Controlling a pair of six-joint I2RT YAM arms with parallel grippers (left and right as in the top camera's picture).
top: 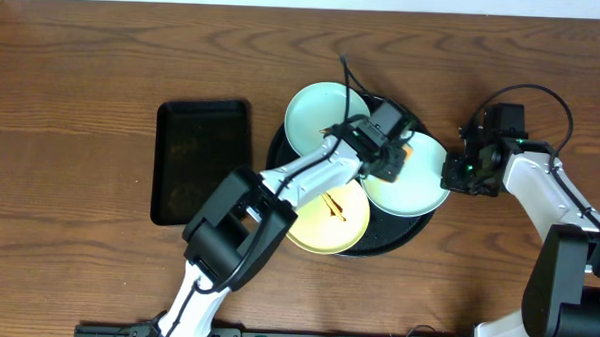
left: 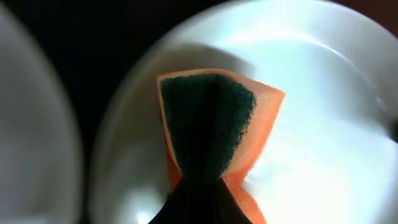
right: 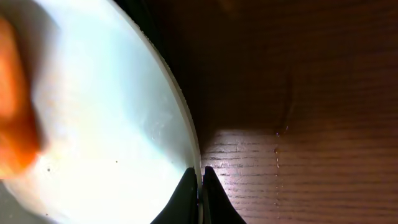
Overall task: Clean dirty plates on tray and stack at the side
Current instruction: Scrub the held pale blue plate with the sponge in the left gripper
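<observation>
The round black tray (top: 281,138) holds three plates: a mint-blue one at the back (top: 317,114), a mint-blue one at the right (top: 419,188) and a pale yellow one (top: 328,228) with a brown smear at the front. My left gripper (top: 392,157) is shut on an orange sponge (left: 261,118) with a dark green scouring face, pressed onto the right plate (left: 323,106). My right gripper (top: 452,176) is shut on that plate's right rim (right: 186,124), as the right wrist view shows (right: 200,177). The sponge appears blurred at that view's left (right: 12,118).
A smaller rectangular black tray (top: 202,160) lies left of the round tray. The wooden table (top: 82,101) stretches all round. The left arm reaches across the yellow plate from the front.
</observation>
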